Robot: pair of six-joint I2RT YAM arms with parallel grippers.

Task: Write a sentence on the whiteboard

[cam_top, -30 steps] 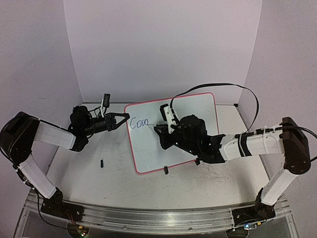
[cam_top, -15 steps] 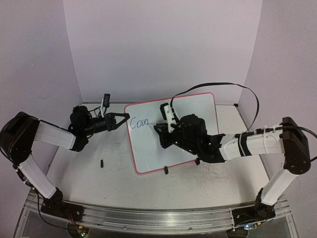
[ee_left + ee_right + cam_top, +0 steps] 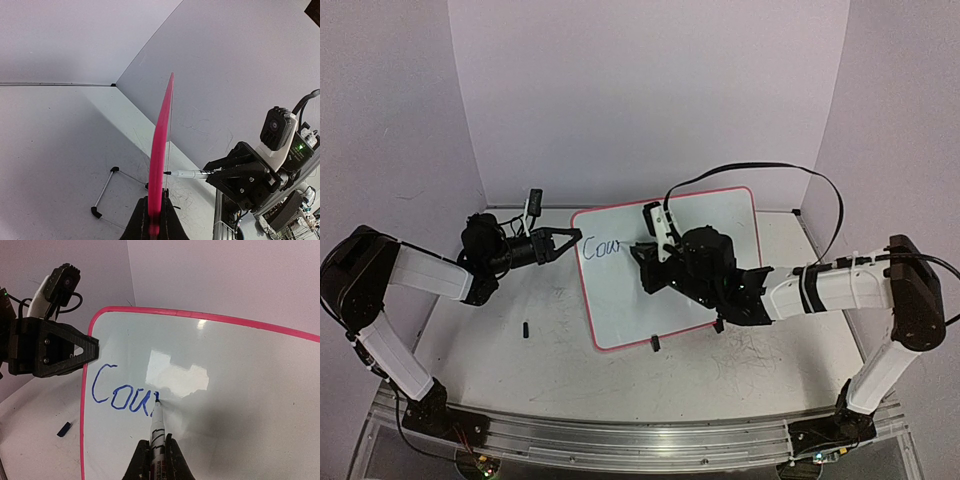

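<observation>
Scuffed tabletop (image 3: 520, 370); left hand (image 3: 570, 239) tight on whiteboard (image 3: 620, 300) edge, right hand (image 3: 156, 442) tight on marker (image 3: 157, 425), sentence (image 3: 120, 392) half-hidden.

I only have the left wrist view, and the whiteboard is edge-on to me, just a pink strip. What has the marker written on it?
Observer: The sentence reads "Cou" in blue, plus a first stroke of the next letter.
Operator: Where does it sit?
Observer: Close to the whiteboard rim, on the side your left claw grips.
Operator: Room to carry on?
Observer: Yes. Past the tip of the marker held in the right claw, the surface that shows is bare white.
</observation>
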